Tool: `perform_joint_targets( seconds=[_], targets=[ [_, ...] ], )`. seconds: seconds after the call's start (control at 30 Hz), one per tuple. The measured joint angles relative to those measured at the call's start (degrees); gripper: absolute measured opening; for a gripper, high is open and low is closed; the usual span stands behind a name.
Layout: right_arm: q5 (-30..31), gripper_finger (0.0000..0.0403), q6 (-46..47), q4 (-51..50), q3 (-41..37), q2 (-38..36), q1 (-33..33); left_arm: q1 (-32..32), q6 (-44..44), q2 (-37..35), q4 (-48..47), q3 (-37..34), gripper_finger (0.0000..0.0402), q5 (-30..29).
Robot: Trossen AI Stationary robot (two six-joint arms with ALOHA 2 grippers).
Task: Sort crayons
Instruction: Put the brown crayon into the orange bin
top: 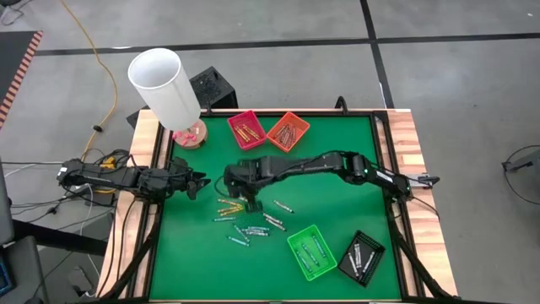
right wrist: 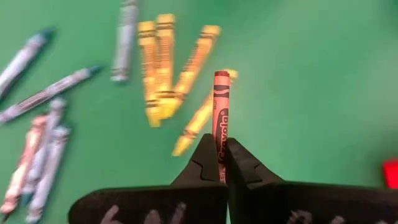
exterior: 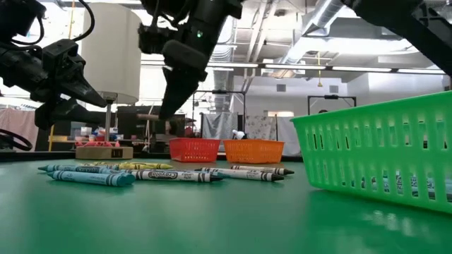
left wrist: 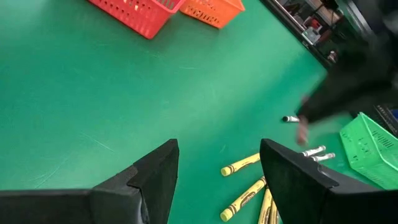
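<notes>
Many crayons (top: 249, 224) lie loose on the green mat (top: 337, 169): yellow ones (right wrist: 165, 68), teal and grey-white ones (exterior: 162, 173). My right gripper (top: 252, 203) hangs over the pile's far side, shut on a red-brown crayon (right wrist: 221, 112). It also shows in the low view (exterior: 169, 106). My left gripper (top: 196, 181) is open and empty above the mat's left part, left of the pile; its wrist view (left wrist: 217, 168) shows yellow crayons (left wrist: 242, 165) ahead. My right gripper pinches the red-brown crayon between its two fingertips, at one end of the crayon (right wrist: 221, 146). The crayon lies across the fingers and sticks out past them to its free end (right wrist: 222, 76). The fingers slant down from above. The crayon is clear of the mat.
A red tray (top: 246, 128) and an orange tray (top: 288, 131) with crayons stand at the mat's far edge. A green tray (top: 311, 252) and a black tray (top: 361, 257) stand near right. A white cylinder (top: 164, 84) on a wooden base stands at the far left corner.
</notes>
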Motion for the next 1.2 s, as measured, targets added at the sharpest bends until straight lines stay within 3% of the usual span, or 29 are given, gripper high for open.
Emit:
perform_joint_targets(
  seconds=[0.3,0.47,0.8,1.2],
  targets=[
    [5.27,0.0004,7.02,-7.18,3.85,0.02,-4.56,0.0,0.06,0.0,0.0,0.0,0.0215,0.0],
    [6.41,0.0004,6.93,-10.01,4.48,-0.45,-7.15,0.0,0.06,0.0,-0.02,0.0,0.0215,0.0],
    [14.47,0.0003,5.48,-17.63,4.46,-1.3,-13.48,0.0,0.62,0.0,-0.09,0.0,0.0215,1.17],
    [16.62,0.0002,7.92,-32.29,4.25,-3.96,-22.02,0.0,1.57,-0.02,-0.13,0.0,0.0215,2.01]
  ],
)
